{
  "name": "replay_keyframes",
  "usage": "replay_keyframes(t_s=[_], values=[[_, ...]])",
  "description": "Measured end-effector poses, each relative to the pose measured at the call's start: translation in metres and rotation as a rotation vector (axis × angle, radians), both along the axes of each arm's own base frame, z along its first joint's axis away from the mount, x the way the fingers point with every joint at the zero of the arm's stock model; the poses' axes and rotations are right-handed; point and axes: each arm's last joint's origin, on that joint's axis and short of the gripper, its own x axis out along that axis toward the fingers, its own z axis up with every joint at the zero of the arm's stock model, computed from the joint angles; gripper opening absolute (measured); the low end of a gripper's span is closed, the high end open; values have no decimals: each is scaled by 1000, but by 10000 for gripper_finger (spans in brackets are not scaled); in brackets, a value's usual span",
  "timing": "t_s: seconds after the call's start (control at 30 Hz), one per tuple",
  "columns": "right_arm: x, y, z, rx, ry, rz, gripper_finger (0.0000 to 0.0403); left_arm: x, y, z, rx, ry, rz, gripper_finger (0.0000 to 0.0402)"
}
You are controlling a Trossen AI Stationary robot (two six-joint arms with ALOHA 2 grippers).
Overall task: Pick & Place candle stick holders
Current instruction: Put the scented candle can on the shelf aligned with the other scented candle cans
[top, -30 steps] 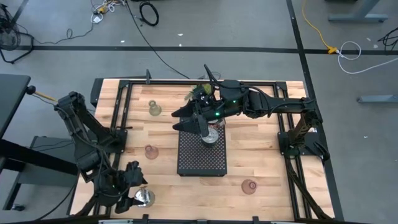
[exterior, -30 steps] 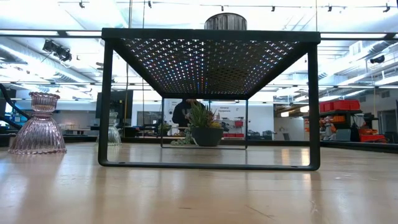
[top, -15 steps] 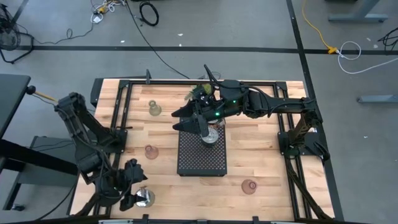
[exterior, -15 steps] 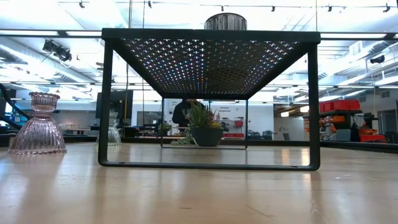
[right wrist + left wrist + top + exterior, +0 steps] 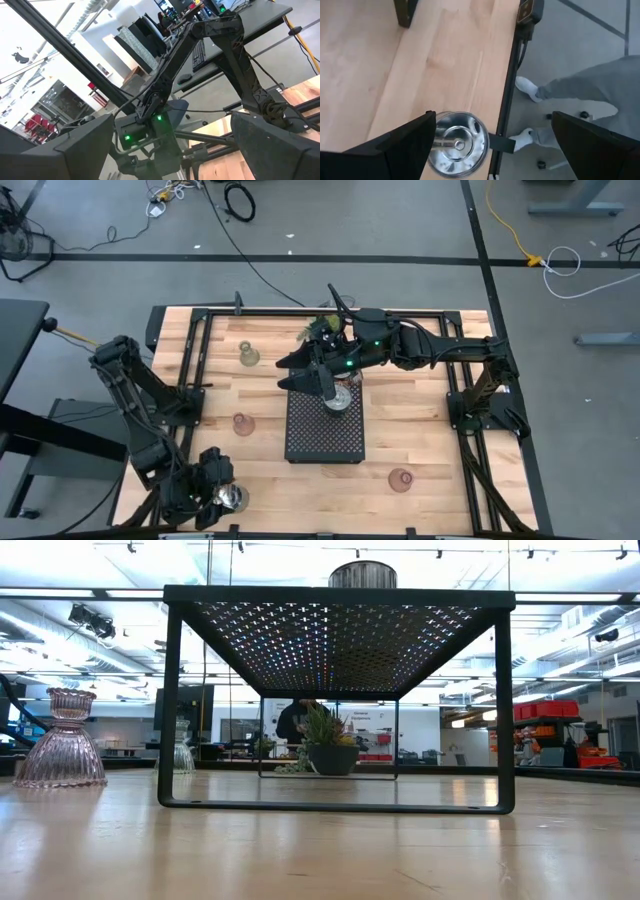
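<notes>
Silver holder (image 5: 232, 498) now under lowered left claw (image 5: 205, 492).

You can count two silver metal holders (image 5: 232, 498) (image 5: 340, 398) and three glass holders (image 5: 248, 355) (image 5: 242, 423) (image 5: 400, 478). There's one black tray (image 5: 325, 442) and one potted plant (image 5: 326, 326).

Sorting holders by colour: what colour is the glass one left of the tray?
Pinkish, ribbed translucent glass holder; low view shows it best.

My two arms are dark, jointed and slim. Small green lights glow on my right arm (image 5: 420, 348). My fingers (image 5: 395, 150) are flat, black wedges.
</notes>
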Motion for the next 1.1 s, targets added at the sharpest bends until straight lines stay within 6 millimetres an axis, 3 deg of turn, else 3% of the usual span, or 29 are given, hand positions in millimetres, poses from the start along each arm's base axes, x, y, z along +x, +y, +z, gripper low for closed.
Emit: replay_keyframes(t_s=[0.27,0.47,1.1], values=[[0,0,0,0,1,0,398,-1,-6,-14,16,130,-53,399],[0,0,0,0,1,0,398,-4,-3,-21,32,231,30,399],[0,0,0,0,0,0,398,-2,-6,-20,-39,233,87,399]])
